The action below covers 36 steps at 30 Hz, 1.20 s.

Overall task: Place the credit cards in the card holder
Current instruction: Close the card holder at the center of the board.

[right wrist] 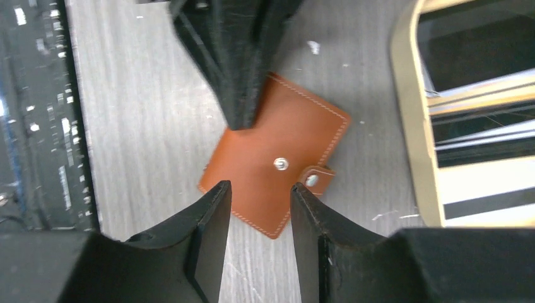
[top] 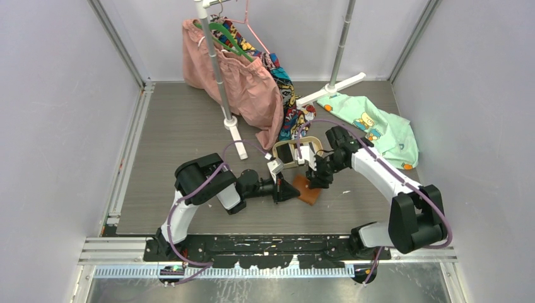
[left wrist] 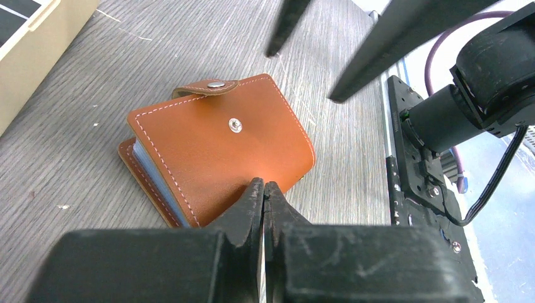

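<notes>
Our left tool (left wrist: 264, 192) is clenched, tips on the folded card holder (left wrist: 217, 148) lying unsnapped on the table (left wrist: 82, 107); our right tool (right wrist: 260, 196) hangs released above it; the credit cards (right wrist: 479, 44) sit in the beige tray (right wrist: 410, 126).

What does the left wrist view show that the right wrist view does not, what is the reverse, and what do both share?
Only the left wrist: the bluish pockets at the card holder's open side. Only the right wrist: most of the credit cards, dark and whitish, in the beige tray. Both: the tan card holder folded over with its strap unsnapped, the left fingers shut at its edge, the right fingers apart above it.
</notes>
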Tool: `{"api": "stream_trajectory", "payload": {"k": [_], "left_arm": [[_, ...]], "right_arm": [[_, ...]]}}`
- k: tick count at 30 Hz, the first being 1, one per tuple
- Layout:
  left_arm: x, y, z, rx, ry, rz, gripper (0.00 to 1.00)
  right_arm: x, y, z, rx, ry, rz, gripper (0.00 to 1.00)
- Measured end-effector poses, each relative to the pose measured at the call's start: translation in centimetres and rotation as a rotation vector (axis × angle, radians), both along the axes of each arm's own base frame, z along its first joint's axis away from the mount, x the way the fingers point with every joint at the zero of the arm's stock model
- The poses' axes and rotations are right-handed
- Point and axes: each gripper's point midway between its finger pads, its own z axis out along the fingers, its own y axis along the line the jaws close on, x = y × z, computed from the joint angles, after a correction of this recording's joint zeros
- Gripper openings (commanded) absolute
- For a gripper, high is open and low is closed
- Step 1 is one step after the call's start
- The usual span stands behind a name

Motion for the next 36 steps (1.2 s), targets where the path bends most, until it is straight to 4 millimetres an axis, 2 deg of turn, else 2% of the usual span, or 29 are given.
{"api": "stream_trajectory", "payload": {"k": [5, 14, 20, 28, 36], "left_arm": [[-0.1, -0.1, 0.0, -0.001, 0.003, -0.002, 0.01], [-0.1, -0.1, 0.0, -0.001, 0.005, -0.002, 0.0], [-0.2, -0.1, 0.0, -0.001, 0.007, -0.002, 0.0], [-0.1, -0.1, 0.0, -0.001, 0.007, -0.001, 0.0], [-0.1, -0.1, 0.0, -0.001, 0.007, -0.001, 0.0]], "right_arm": [[2.2, -0.4, -1.4, -0.041, -0.032, -0.078, 0.43], [2.6, -0.7, -3.9, -0.125, 0.008, -0.094, 0.35], [2.8, -0.9, -4.2, -0.146, 0.006, -0.104, 0.25], [4.1, -1.0, -4.1, -0.16, -0.032, -0.151, 0.28], [4.4, -0.8, -4.0, -0.155, -0.038, -0.164, 0.26]]}}
